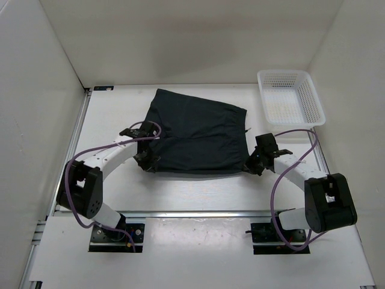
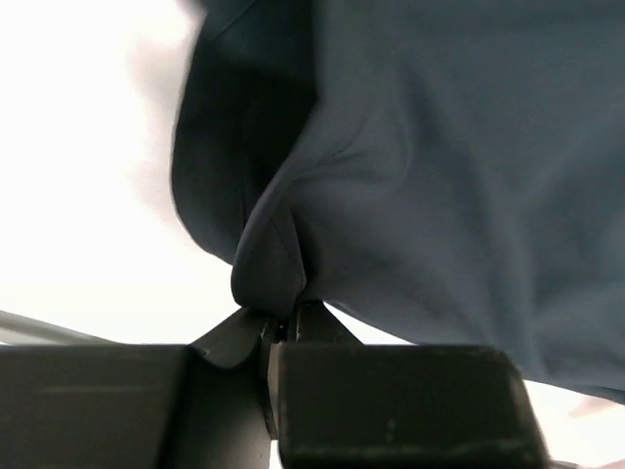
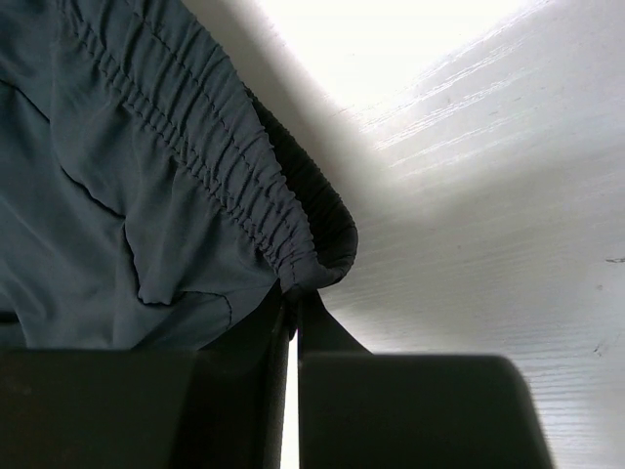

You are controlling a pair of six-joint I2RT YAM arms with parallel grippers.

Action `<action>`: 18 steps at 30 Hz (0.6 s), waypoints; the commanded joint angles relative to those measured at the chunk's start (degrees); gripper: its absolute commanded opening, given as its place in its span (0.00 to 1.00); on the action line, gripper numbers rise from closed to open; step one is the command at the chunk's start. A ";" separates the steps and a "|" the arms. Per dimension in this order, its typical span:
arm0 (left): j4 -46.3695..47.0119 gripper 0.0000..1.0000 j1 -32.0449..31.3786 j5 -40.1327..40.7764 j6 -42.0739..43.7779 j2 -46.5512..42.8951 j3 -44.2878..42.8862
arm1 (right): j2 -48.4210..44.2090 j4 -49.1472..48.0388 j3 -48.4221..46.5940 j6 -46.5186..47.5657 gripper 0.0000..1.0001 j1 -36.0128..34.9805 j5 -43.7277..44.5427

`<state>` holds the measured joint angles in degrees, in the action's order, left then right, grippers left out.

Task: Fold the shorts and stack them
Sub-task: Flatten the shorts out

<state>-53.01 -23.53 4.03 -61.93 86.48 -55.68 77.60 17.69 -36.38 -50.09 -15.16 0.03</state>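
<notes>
Tabletop [image 1: 198,192]: white, walled on three sides, carrying everything listed below.

Shorts [image 1: 195,135]: one dark navy pair, spread nearly flat across the centre of the frame, much wider than the basket. Fabric looks thin, soft and light. It should drape and sag between two hold points rather than keep a shape, and it may slip from a shallow pinch. The gathered elastic waistband [image 3: 225,186] is the thickest part and likely the surest place to grip. The lower corners suit a fold toward the top of the frame.

Basket [image 1: 284,72]: white plastic mesh, upper right, only slightly apart from the shorts and not in the way of a fold.

Left fingers [image 2: 244,337]: closed on a bunched fold of fabric at the lower left corner of the shorts.

Right fingers [image 3: 322,332]: closed on the waistband end at the lower right corner.

Obstructions: none seen. Both arms flank the cloth, cables looping clear of it.
</notes>
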 commanded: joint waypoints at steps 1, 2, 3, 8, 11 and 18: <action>-2.88 0.10 1.12 2.91 0.41 0.45 -4.52 | -1.14 1.03 -1.41 1.31 0.00 0.57 1.90; -2.88 0.10 1.12 1.95 0.41 1.14 -4.52 | -1.14 1.55 -1.41 1.31 0.00 0.57 1.90; -2.88 0.21 1.12 0.46 0.41 1.15 -4.52 | -1.14 1.55 -1.41 1.31 0.00 0.57 1.90; -2.72 0.90 1.12 -1.66 -0.12 -2.27 -0.93 | -1.67 1.55 -1.94 1.83 0.00 0.57 1.90; -2.71 0.85 1.12 -2.19 -1.52 -3.59 1.45 | -1.67 1.55 -1.94 1.83 0.00 0.57 1.90; -2.18 0.63 1.12 -1.05 -2.76 -3.43 2.59 | -1.67 1.55 -1.94 2.36 0.00 0.57 1.37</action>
<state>-55.81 -22.61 2.37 -63.72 84.49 -52.97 77.32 18.26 -36.40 -48.86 -14.96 1.10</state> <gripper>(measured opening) 0.637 0.016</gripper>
